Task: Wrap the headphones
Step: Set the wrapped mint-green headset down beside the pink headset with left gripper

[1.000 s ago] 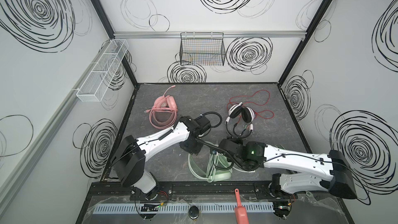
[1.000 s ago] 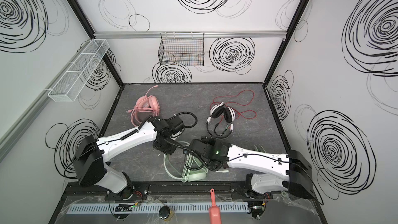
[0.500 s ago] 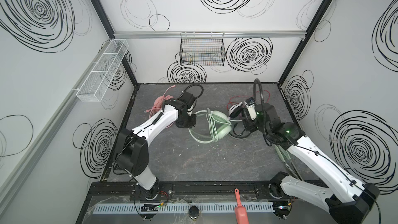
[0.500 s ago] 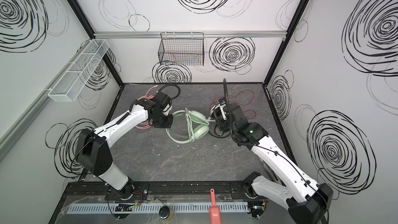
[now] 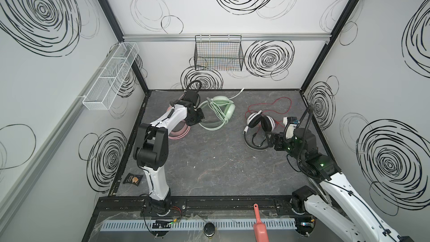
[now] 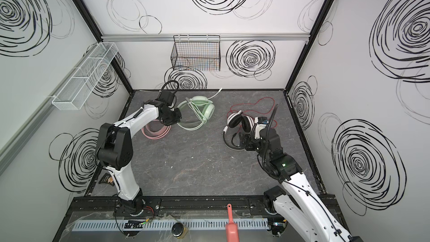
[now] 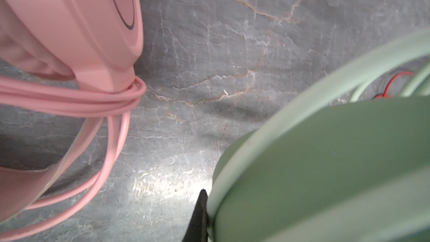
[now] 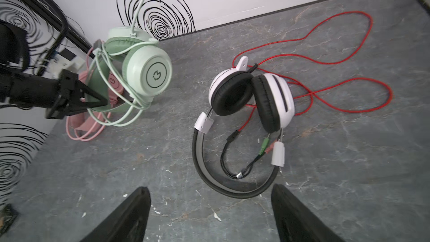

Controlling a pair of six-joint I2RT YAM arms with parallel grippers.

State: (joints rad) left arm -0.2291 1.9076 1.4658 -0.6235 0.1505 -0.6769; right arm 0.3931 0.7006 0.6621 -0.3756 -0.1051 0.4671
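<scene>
White-and-black headset (image 8: 232,94), likely light, hard-shelled cups on springy headband (image 8: 232,192), red cable (image 8: 391,94) limp and sprawled beyond; lying just ahead of wide-open, empty right gripper (image 8: 209,188); best hold: headband; left gripper (image 8: 102,101) pinched shut on mint-green headset (image 8: 149,75) band

Free: worktop (image 5: 209,171) front and middle are lying open | Back left: pink headset (image 5: 180,135) and mint headset (image 5: 229,112) are crowding together | Back right: white-and-black headset (image 5: 270,123) and red cable (image 8: 358,112) are sprawling
</scene>
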